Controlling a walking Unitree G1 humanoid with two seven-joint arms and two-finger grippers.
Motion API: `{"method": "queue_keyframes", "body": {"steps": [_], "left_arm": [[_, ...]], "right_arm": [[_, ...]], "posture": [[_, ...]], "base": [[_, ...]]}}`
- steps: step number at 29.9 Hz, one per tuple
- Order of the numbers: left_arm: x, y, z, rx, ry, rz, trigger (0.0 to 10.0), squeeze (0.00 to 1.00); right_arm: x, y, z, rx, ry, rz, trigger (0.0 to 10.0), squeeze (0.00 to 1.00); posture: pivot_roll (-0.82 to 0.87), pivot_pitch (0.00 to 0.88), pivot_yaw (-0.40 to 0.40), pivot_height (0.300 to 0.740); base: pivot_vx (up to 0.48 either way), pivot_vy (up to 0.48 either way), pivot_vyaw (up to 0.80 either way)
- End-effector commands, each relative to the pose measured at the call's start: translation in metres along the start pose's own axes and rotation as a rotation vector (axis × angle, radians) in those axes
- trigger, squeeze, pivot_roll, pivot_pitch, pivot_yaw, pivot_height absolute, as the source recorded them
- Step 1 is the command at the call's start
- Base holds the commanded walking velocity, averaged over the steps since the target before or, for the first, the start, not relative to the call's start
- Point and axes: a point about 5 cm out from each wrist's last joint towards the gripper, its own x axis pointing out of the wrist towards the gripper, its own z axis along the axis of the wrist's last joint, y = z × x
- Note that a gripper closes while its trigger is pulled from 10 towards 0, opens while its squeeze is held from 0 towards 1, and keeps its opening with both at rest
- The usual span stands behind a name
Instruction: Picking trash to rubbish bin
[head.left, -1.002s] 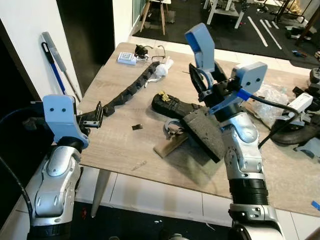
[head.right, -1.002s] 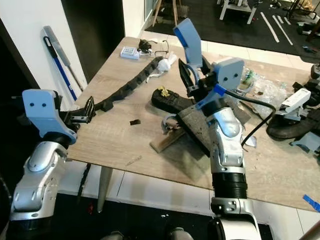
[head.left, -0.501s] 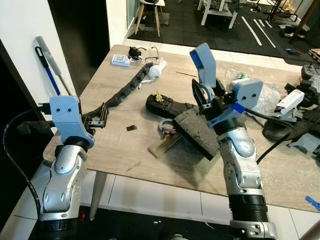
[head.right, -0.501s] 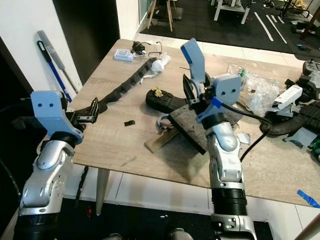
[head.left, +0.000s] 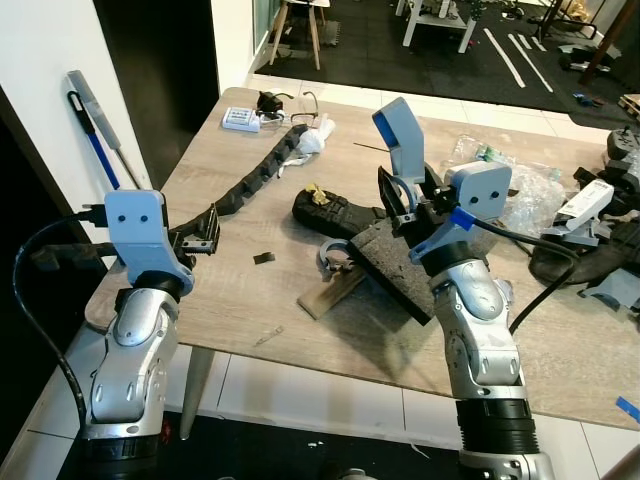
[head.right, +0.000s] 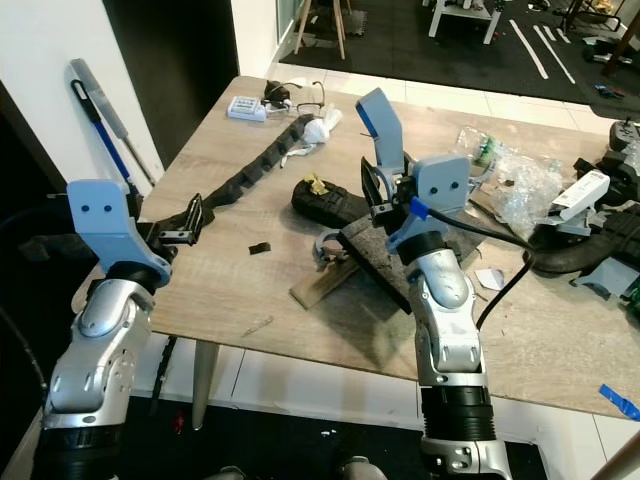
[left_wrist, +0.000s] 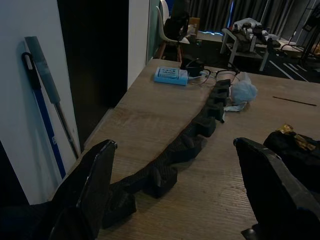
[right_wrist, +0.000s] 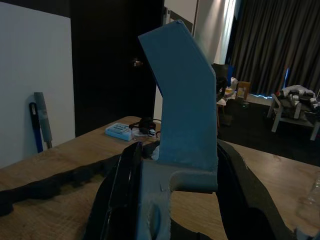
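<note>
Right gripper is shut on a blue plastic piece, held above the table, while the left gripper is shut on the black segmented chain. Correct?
Not quite. The left gripper is open, its fingers spread either side of the black segmented chain, as the left wrist view shows. The right gripper does hold the blue plastic piece above the table.

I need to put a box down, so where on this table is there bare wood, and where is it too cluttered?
Bare wood lies along the table's near edge, between the black segmented chain and the wooden strip, broken only by a small black scrap. The far left edge beside the chain is free too. The middle, around the black shoe and the right gripper, and the plastic wrap side are crowded.
</note>
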Motion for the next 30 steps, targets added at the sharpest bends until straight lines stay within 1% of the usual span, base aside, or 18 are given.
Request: {"method": "queue_keyframes", "body": {"steps": [1,13,20,30], "left_arm": [[-0.003,-0.002,-0.003,-0.008,0.012,-0.001,10.0,0.00],[-0.004,-0.009,-0.001,0.001,0.001,-0.017,10.0,0.00],[-0.003,-0.008,0.003,0.001,-0.020,-0.010,10.0,0.00],[-0.002,-0.007,0.006,0.006,-0.036,-0.006,10.0,0.00]], "right_arm": [[-0.004,-0.001,0.002,-0.012,-0.002,-0.007,10.0,0.00],[-0.005,0.002,-0.002,0.011,0.026,0.000,10.0,0.00],[-0.004,0.001,-0.002,0.013,0.028,0.002,10.0,0.00],[-0.003,0.003,-0.001,0.012,0.028,0.011,10.0,0.00]], "posture": [[0.01,0.144,-0.047,0.740],[0.00,0.148,-0.058,0.740],[0.00,0.146,-0.060,0.740],[0.00,0.144,-0.066,0.740]], "base": [[0.000,0.000,0.00],[0.000,0.000,0.00],[0.000,0.000,0.00],[0.000,0.000,-0.80]]}}
